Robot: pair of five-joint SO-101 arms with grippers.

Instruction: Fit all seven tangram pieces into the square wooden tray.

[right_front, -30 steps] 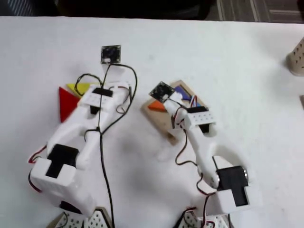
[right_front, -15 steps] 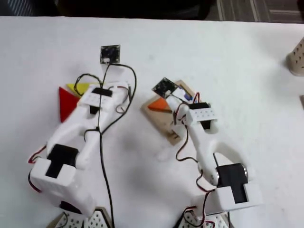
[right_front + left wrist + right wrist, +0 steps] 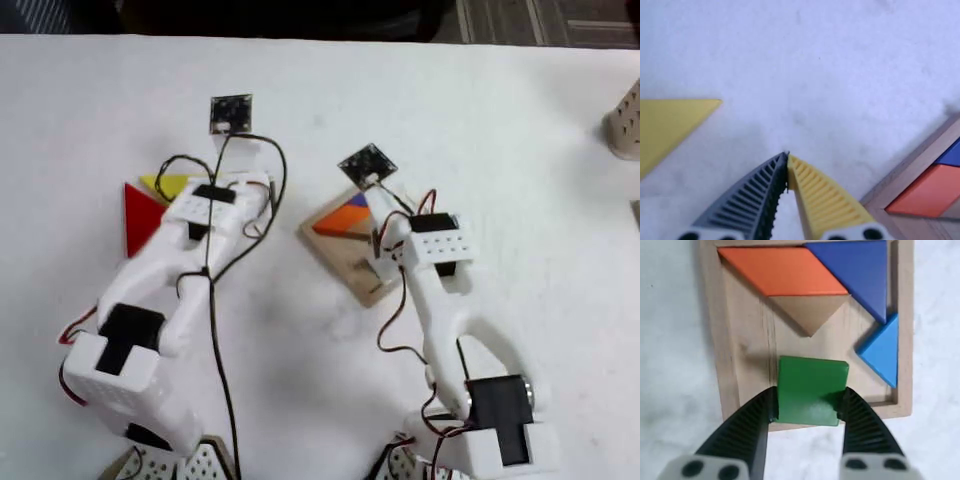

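The right gripper [image 3: 810, 405] is part-open, its two black fingers [image 3: 752, 430] clamped on opposite sides of the green square [image 3: 812, 385]. The square sits over the tray [image 3: 710, 340] at the rim nearest the gripper, its near edge overlapping that rim; whether it rests on the wood or hangs just above cannot be told. Bare tray floor lies open beside the square, and a brown triangle lies between it and the orange parallelogram [image 3: 782, 271], which lies along the far rim. The dark blue triangle [image 3: 860, 270] fills the far corner, touching the orange piece, and the light blue triangle [image 3: 885, 352] lies against the side rim just below it, near the square but apart from it.

The left gripper [image 3: 786, 160] is closed with its tips meeting, holding nothing, low over bare table [image 3: 520, 120]. The yellow triangle [image 3: 665, 125] lies to one side of it, the tray's corner to the other, both well apart from the tips. In the high view the red triangle [image 3: 140, 215] touches the yellow one beside the left arm, with open white table all around.
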